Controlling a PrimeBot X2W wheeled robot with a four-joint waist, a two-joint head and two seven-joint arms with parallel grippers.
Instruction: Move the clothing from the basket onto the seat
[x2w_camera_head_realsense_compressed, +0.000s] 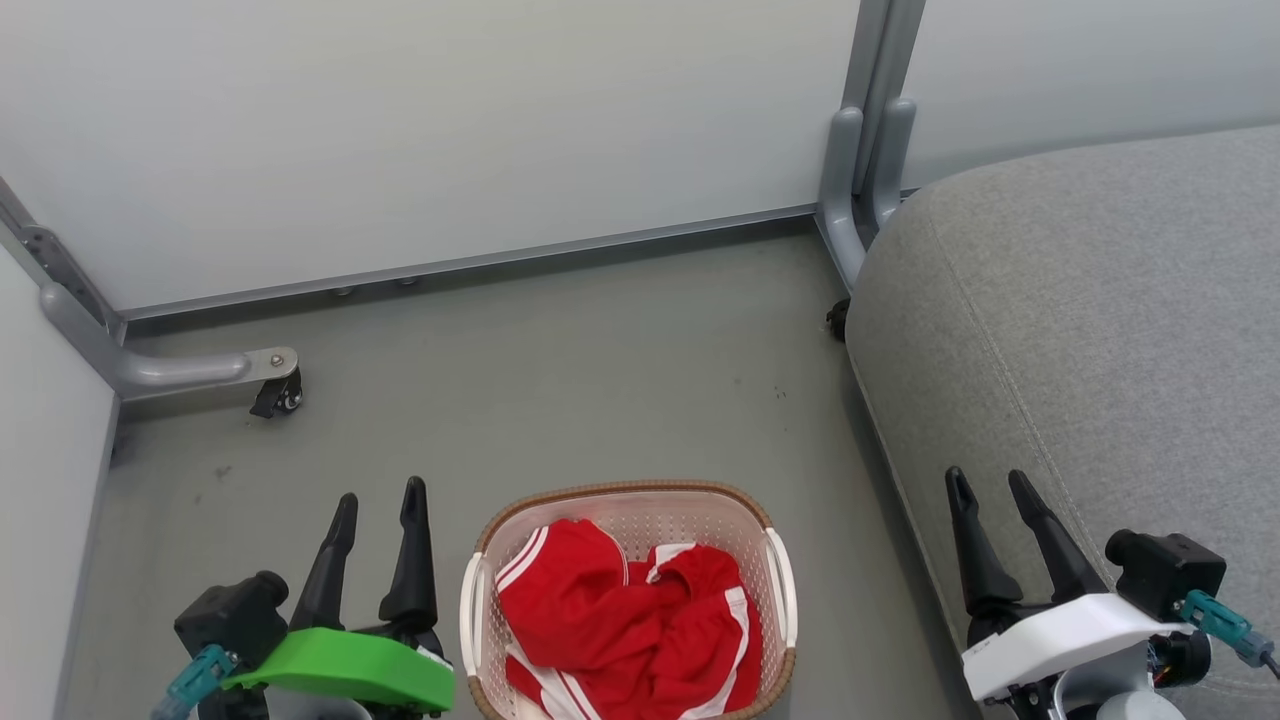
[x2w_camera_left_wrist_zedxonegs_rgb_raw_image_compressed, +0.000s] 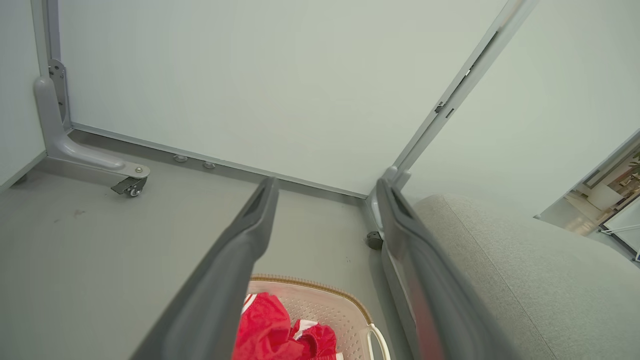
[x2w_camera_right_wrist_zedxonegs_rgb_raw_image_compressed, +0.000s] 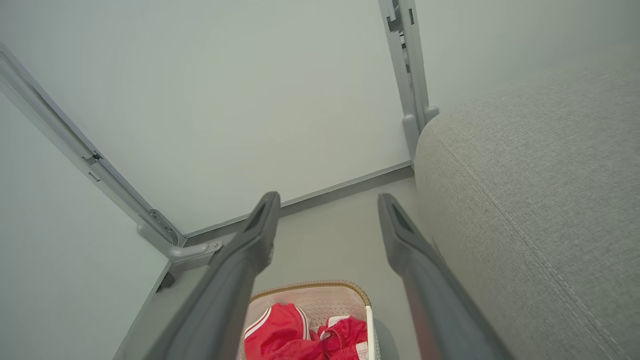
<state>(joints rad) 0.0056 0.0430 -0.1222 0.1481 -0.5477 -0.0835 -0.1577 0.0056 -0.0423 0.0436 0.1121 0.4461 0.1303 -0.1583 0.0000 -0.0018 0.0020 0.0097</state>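
Red clothing (x2w_camera_head_realsense_compressed: 625, 620) with white stripes lies crumpled in the cream basket (x2w_camera_head_realsense_compressed: 778, 570) on the floor at the bottom centre of the head view. The grey seat (x2w_camera_head_realsense_compressed: 1100, 320) fills the right side. My left gripper (x2w_camera_head_realsense_compressed: 380, 500) hangs open just left of the basket, holding nothing. My right gripper (x2w_camera_head_realsense_compressed: 990, 482) stands open over the seat's front edge, right of the basket, also holding nothing. In the left wrist view the clothing (x2w_camera_left_wrist_zedxonegs_rgb_raw_image_compressed: 270, 330) and basket (x2w_camera_left_wrist_zedxonegs_rgb_raw_image_compressed: 325, 305) show between the open fingers. The right wrist view has the clothing (x2w_camera_right_wrist_zedxonegs_rgb_raw_image_compressed: 290, 335), the basket (x2w_camera_right_wrist_zedxonegs_rgb_raw_image_compressed: 320, 295) and the seat (x2w_camera_right_wrist_zedxonegs_rgb_raw_image_compressed: 540, 200).
Pale partition panels (x2w_camera_head_realsense_compressed: 450, 130) close off the back and left. Their grey metal feet with castors (x2w_camera_head_realsense_compressed: 275, 385) stand on the grey floor (x2w_camera_head_realsense_compressed: 560, 380) at left, and a post (x2w_camera_head_realsense_compressed: 860, 150) rises beside the seat's far corner.
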